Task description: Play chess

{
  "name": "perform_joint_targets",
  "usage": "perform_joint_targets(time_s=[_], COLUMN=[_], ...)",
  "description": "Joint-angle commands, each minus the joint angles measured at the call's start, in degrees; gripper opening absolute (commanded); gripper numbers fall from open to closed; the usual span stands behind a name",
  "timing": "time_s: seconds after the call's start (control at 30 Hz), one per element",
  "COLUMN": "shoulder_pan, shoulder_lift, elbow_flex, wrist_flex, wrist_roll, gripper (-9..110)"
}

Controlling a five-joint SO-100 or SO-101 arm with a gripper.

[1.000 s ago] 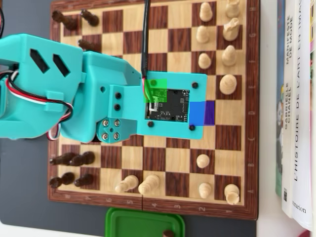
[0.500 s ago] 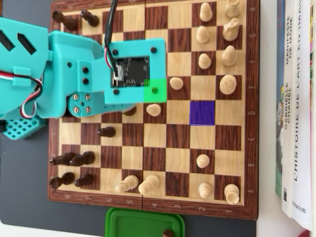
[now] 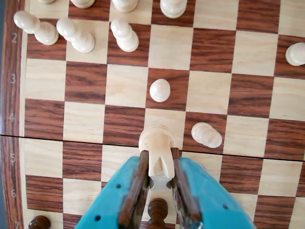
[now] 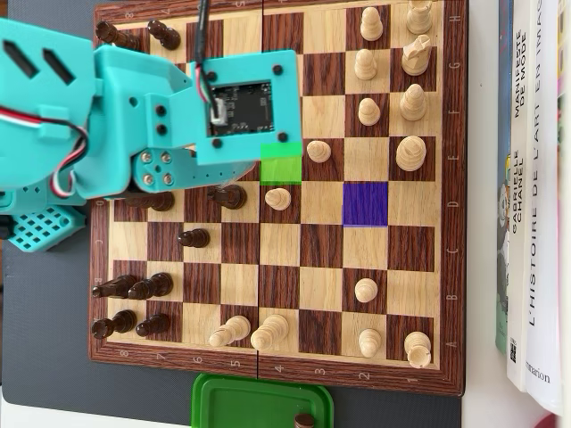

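Observation:
The wooden chessboard (image 3: 86, 83) fills the wrist view. My gripper (image 3: 159, 152), with brown fingers (image 3: 138, 183) on a teal body, is shut on a white chess piece (image 3: 156, 143) at about the fourth rank line. I cannot tell whether the piece rests on the board. A white pawn (image 3: 159, 90) stands one square ahead and another (image 3: 206, 134) leans just to the right. In the overhead view the teal arm (image 4: 178, 116) covers the held piece, beside a green-tinted square (image 4: 282, 163). A purple-tinted square (image 4: 365, 203) lies further right.
Three white pawns (image 3: 76, 36) lean at the top left of the wrist view. A dark piece (image 3: 157, 212) stands under the gripper. In the overhead view dark pieces (image 4: 134, 290) sit left, white pieces (image 4: 410, 107) right, books (image 4: 535, 178) at the right edge and a green box (image 4: 259, 401) below.

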Motion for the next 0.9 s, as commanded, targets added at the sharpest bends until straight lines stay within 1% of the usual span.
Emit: perform_joint_targets(time_s=[0.0,0.57,0.87], shoulder_pan=[0.35,0.09,0.44], shoulder_lift=[-1.58,-13.54,-16.44], elbow_flex=[-1.32,-8.79,-9.67], wrist_flex=[0.0,0.0,0.0], wrist_roll=[0.53,0.18,0.0], gripper=[2,2,2])
